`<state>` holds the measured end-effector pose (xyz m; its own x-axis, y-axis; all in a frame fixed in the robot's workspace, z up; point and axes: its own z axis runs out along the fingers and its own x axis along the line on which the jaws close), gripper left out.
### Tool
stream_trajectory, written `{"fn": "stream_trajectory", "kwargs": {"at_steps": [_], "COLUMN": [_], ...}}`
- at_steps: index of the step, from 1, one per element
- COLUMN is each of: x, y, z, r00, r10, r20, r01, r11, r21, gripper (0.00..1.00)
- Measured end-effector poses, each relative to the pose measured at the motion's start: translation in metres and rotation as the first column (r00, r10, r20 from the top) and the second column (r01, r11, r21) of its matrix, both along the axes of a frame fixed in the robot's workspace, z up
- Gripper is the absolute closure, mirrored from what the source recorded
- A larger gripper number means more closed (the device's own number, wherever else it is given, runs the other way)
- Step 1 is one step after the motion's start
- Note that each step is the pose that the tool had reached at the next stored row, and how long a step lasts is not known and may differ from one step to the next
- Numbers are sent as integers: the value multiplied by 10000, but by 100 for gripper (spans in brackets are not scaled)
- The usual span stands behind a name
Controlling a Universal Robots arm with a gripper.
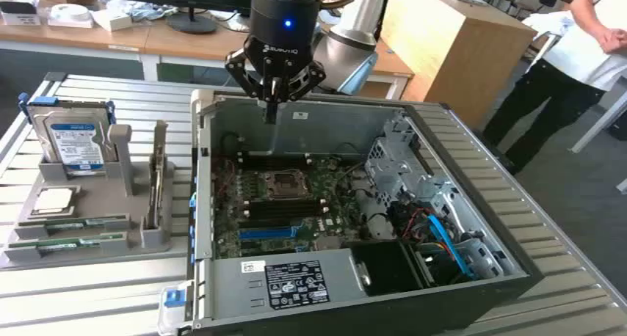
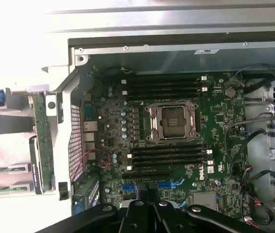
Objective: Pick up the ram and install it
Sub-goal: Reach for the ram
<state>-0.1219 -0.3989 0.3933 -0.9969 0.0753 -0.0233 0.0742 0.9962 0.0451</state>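
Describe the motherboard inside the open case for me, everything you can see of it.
The motherboard is a green circuit board lying flat on the floor of the open computer case. Near its middle sits a square processor socket in a silver metal frame, seemingly empty. Long black memory slots run in banks on both sides of the socket, and all look unfilled. Blue connectors sit toward one edge. Thin red wires loop over it near the case wall.

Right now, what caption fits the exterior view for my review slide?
Shut tool above the open computer case, ram sticks in the grey holder on the exterior view's left.
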Motion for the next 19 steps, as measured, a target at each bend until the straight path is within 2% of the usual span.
{"fn": "stream_trajectory", "kwargs": {"at_steps": [12,19], "x": [0,-111], "y": [0,0], "z": [0,-3], "r00": [10000,10000], "r10": [0,-1], "r20": [0,0], "r01": [0,1], "r11": [10000,10000], "r21": [0,0], "gripper": [90,90]}}
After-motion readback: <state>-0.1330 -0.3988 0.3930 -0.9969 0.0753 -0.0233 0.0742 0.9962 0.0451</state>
